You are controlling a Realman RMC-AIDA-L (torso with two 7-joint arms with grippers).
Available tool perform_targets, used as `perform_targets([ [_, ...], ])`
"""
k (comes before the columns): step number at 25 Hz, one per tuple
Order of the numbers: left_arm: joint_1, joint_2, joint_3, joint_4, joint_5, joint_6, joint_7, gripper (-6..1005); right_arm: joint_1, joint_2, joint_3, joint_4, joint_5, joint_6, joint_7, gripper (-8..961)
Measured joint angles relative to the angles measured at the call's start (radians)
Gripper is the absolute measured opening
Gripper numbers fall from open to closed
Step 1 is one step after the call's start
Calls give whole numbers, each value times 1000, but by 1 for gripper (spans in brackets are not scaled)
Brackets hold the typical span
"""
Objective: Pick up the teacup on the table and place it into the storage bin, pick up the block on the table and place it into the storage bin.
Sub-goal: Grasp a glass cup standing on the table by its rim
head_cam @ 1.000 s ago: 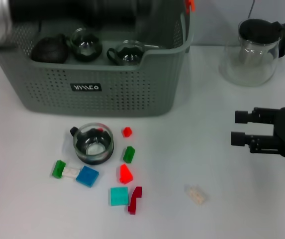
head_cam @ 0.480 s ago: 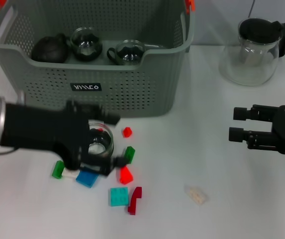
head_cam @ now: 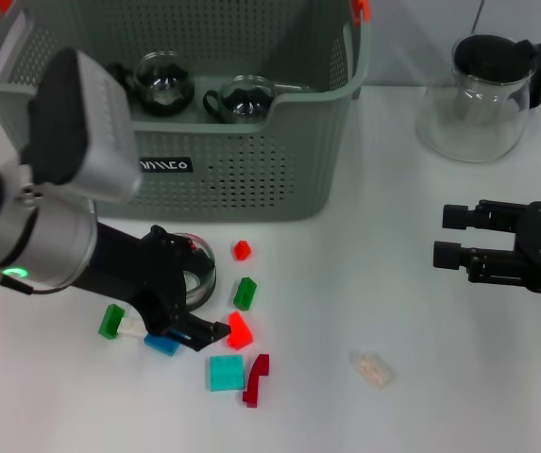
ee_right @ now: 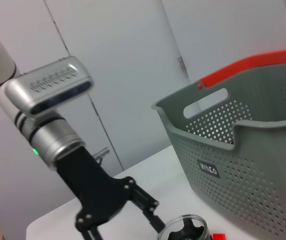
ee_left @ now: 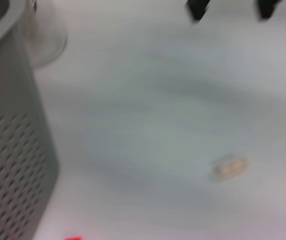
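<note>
Head view: my left gripper (head_cam: 194, 321) just dropped down by the teacup (head_cam: 193, 269), fingers spread, nothing held. Grab's next. Right gripper (head_cam: 451, 238) idles open.

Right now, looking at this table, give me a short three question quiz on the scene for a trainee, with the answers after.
1. True or false: the teacup on the table sits in front of the storage bin.
2. Which gripper is down among the blocks beside that teacup? A) left gripper B) right gripper
3. Fill in: the glass pitcher with the black lid stands on the robot's ____ side of the bin.

Key
1. True.
2. A. The right gripper hangs open over bare table, apart from everything.
3. Right.
</note>
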Motion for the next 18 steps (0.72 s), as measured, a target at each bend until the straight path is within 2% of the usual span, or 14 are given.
perform_targets([
  [13, -63, 3, 159, -112, 222, -194, -169, 808, -4, 0, 0, 0, 0, 1, 0, 751],
  [18, -69, 2, 203, -145, 251, -242, -194, 793, -4, 0, 0, 0, 0, 1, 0, 748],
])
